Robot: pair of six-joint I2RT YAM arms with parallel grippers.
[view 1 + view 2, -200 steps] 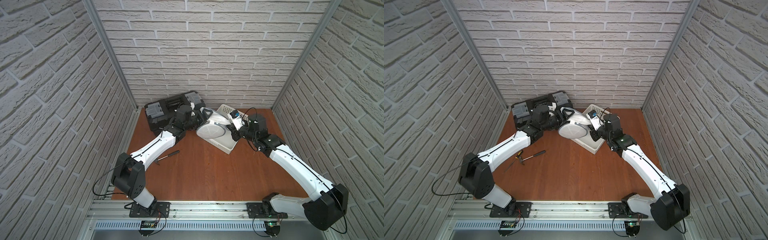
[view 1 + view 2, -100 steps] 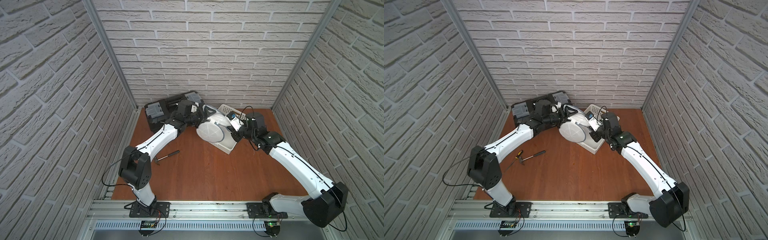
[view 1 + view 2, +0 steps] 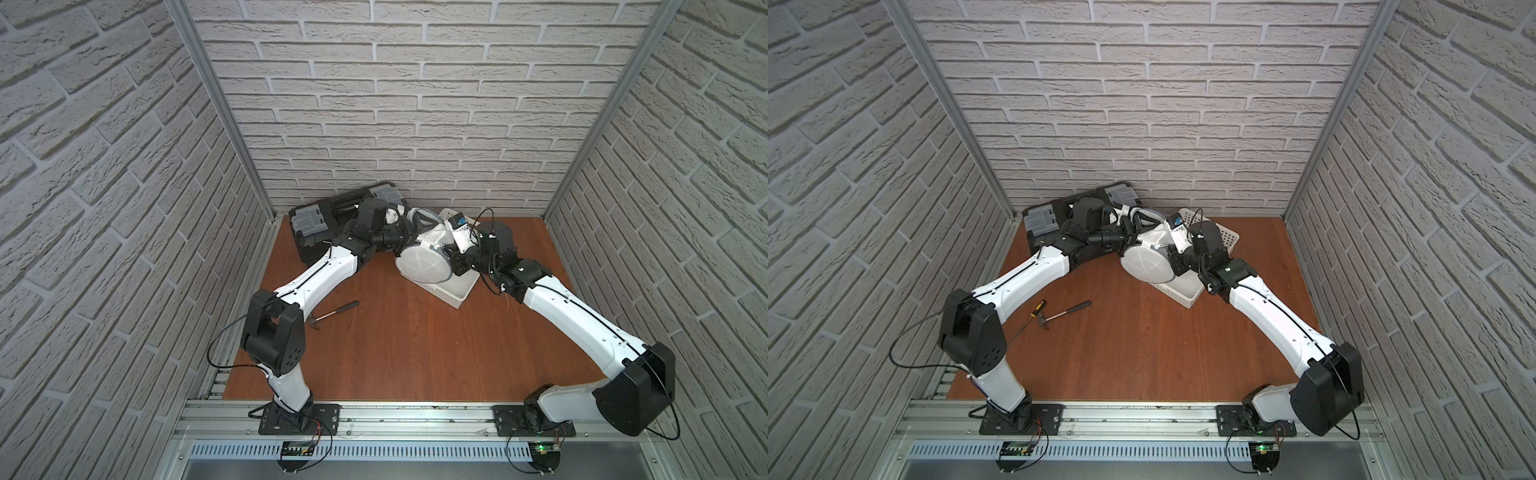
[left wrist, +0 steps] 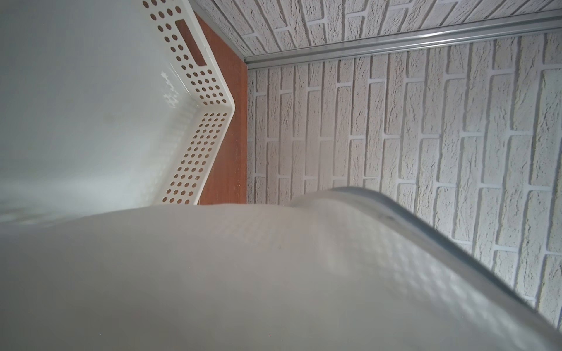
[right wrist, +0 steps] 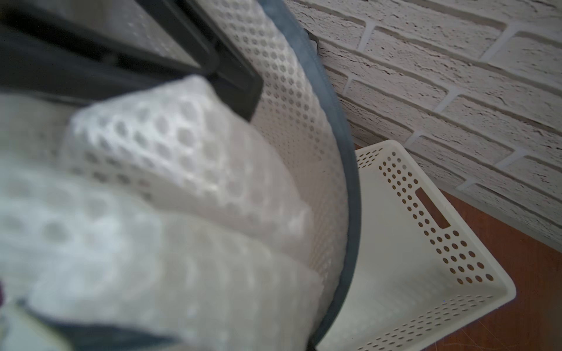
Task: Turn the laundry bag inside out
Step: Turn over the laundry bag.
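The laundry bag (image 3: pixel 422 262) (image 3: pixel 1146 262), white mesh with grey piping, hangs tilted over the near-left end of the white perforated basket (image 3: pixel 457 291), its round face toward the front. My left gripper (image 3: pixel 409 237) (image 3: pixel 1129 237) is pushed into the bag's back left side. Mesh (image 4: pixel 273 273) covers its jaws in the left wrist view. My right gripper (image 3: pixel 451 259) (image 3: pixel 1173 259) sits at the bag's right edge, shut on bunched mesh (image 5: pixel 182 182). The grey rim (image 5: pixel 346 182) curves beside it.
A black toolbox (image 3: pixel 320 220) (image 3: pixel 1046 218) lies against the back wall, behind the left arm. A hammer (image 3: pixel 332 316) (image 3: pixel 1065 313) and a yellow-handled screwdriver (image 3: pixel 1037 307) lie on the wooden floor at the left. The basket (image 4: pixel 197 100) (image 5: pixel 425 243) stands close to the back wall.
My left arm has reached further back and right, pushing its gripper into the bag. The bag has stayed in about the same place. The right arm has moved a little to the left.
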